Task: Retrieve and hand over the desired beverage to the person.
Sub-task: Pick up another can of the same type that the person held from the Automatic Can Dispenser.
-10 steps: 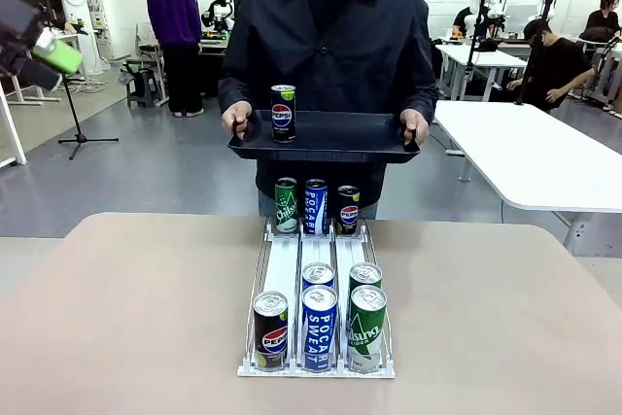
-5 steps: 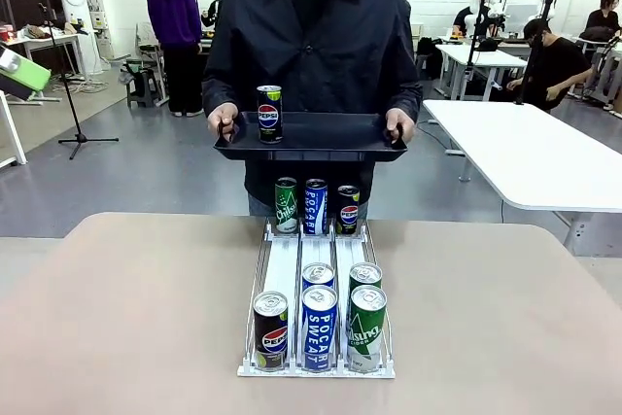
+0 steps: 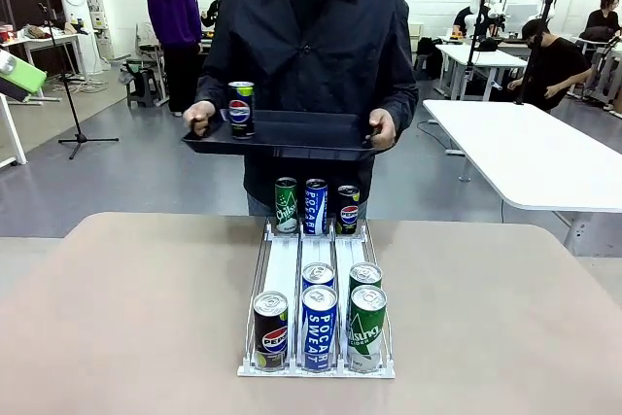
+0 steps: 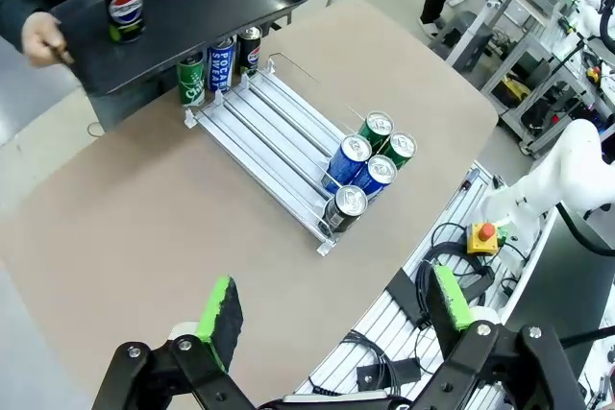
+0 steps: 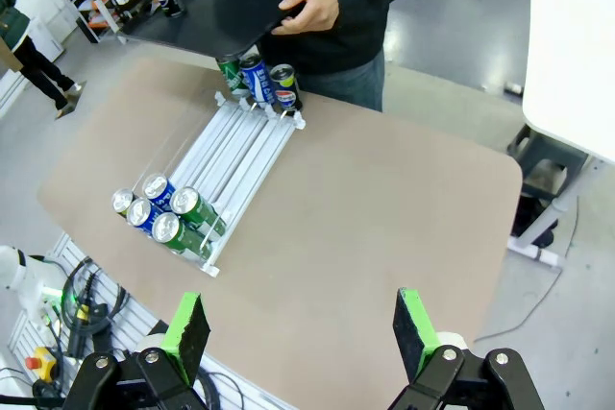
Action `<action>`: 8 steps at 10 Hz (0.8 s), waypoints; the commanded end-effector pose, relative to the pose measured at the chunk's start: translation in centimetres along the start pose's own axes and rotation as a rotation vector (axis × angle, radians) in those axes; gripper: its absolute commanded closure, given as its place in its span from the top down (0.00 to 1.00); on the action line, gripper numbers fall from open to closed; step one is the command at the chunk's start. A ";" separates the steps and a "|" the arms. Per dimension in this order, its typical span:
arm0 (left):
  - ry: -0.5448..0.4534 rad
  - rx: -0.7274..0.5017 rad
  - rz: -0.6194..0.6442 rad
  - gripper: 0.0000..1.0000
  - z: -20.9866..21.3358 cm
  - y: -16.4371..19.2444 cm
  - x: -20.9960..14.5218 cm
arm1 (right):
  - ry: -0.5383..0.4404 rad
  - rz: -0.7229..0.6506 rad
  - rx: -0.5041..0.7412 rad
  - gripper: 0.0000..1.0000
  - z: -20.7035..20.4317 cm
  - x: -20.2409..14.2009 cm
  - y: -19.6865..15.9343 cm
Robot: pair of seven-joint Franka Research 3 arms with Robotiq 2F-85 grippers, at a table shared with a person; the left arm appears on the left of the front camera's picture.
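Seems past the handover: 1 Pepsi can (image 3: 240,109) upright on the black tray (image 3: 311,130) held by the person (image 3: 311,36), beyond the can rack (image 3: 283,264). Empty, jaws apart, high above the table (image 3: 117,318): left gripper (image 4: 335,302) and right gripper (image 5: 301,331). Next, likely: wait clear, or pick another can on request.

The front camera sat high on the robot's side and looked down across the table (image 3: 117,318) at the person (image 3: 311,36) standing close behind it. Each wrist camera looked steeply down from high above the table, one past the left gripper (image 4: 334,304) and one past the right gripper (image 5: 300,325). All three views shared the can rack (image 3: 282,264) and the tray (image 3: 301,128).
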State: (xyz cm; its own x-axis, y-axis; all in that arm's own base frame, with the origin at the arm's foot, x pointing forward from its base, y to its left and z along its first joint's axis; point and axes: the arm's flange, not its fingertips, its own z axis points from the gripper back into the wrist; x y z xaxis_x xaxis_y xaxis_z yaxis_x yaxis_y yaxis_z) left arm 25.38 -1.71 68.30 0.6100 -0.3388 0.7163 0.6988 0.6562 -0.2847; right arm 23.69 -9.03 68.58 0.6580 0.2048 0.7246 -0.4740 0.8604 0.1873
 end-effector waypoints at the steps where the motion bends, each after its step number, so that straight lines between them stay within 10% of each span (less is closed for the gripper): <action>1: -0.008 0.000 -0.002 1.00 -0.1 0.0 0.0 | -0.003 0.012 0.025 1.00 -0.1 0.1 0.0; 8: -0.008 0.000 -0.002 1.00 -0.1 0.0 0.0 | -0.003 0.012 0.025 1.00 -0.1 0.1 0.0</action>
State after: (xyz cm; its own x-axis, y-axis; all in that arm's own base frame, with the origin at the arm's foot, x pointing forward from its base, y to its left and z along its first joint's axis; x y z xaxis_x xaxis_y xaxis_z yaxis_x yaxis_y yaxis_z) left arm 25.38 -1.69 68.30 0.6105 -0.3381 0.7162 0.6977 0.6575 -0.2843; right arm 23.69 -9.03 68.58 0.6580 0.2048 0.7246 -0.4740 0.8604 0.1872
